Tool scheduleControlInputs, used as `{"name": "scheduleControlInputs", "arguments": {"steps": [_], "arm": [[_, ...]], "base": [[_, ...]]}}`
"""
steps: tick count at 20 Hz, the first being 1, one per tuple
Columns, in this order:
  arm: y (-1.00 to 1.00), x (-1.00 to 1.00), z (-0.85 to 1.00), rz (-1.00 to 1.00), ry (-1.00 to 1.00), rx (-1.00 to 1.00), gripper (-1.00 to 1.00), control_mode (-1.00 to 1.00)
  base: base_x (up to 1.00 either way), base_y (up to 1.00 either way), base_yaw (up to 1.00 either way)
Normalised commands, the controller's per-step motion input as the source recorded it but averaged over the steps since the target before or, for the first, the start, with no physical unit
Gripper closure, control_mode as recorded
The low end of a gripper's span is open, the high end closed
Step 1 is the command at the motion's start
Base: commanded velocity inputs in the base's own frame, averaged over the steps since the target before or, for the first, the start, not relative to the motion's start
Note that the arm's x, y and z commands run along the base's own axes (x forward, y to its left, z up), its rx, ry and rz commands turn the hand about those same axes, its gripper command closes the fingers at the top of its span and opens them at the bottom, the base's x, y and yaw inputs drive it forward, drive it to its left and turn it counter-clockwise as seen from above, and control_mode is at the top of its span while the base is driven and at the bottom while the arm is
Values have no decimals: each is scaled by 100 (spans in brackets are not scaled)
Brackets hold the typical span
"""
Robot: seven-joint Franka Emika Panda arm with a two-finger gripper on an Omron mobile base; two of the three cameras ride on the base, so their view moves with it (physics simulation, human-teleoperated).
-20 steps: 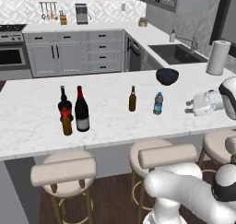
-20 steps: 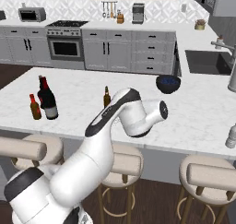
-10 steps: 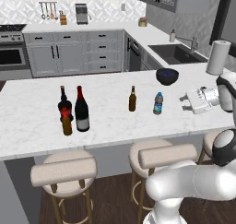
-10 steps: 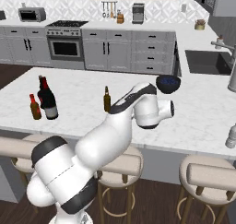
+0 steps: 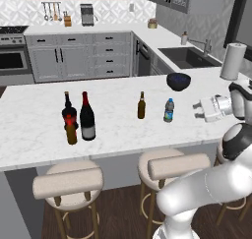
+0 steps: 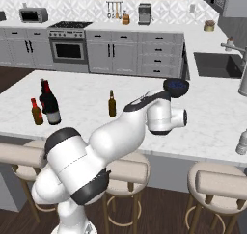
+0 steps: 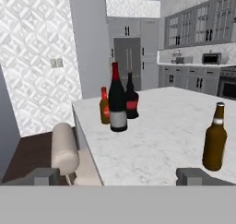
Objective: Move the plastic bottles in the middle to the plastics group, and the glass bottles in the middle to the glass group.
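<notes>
Big white marble island counter [image 5: 39,125] across the middle, three round stools tucked under the near edge. Robot arm [image 6: 120,132] swung way over to the right end of the counter, with the gripper [image 5: 199,108] hovering just above the marble, pointed sideways back along the countertop toward the bottles. Fingers [image 7: 196,176] set wide apart, nothing between them, not touching anything.

Tall black wine bottle [image 5: 87,116] with red foil top and pale label standing upright at the left end, right beside the dark round-shouldered bottle with the red label [image 5: 68,113] and the stubby amber bottle [image 5: 71,132]. All three bunched close together, amber one nearest the counter edge. Can't tell from here whether any are actually touching.

Dark bowl [image 5: 178,80] sitting toward the far right side of the counter, well apart from the bottle cluster.

Slim olive-brown beer bottle [image 5: 141,105] upright mid-counter, on its own.

Small bluish plastic bottle [image 5: 169,110] with blue cap, upright just right of the beer bottle, between it and the gripper, near but clear of both.
</notes>
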Motion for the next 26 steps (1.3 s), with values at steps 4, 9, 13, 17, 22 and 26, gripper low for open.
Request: {"name": "scheduleControlInputs", "arguments": {"steps": [4,9,13,17,22,26], "arm": [[0,35,-23,-11,-7,-1,-100,-100],[0,39,-13,-11,-2,-4,-100,-100],[0,43,-6,-9,-1,-6,-100,-100],[-1,44,-13,-6,0,-3,-100,-100],[0,43,-22,-4,-5,-1,-100,-100],[-3,31,-15,-3,-7,0,-100,-100]], "base": [[0,0,0],[0,0,0],[0,0,0],[0,0,0],[0,0,0],[0,0,0]]}}
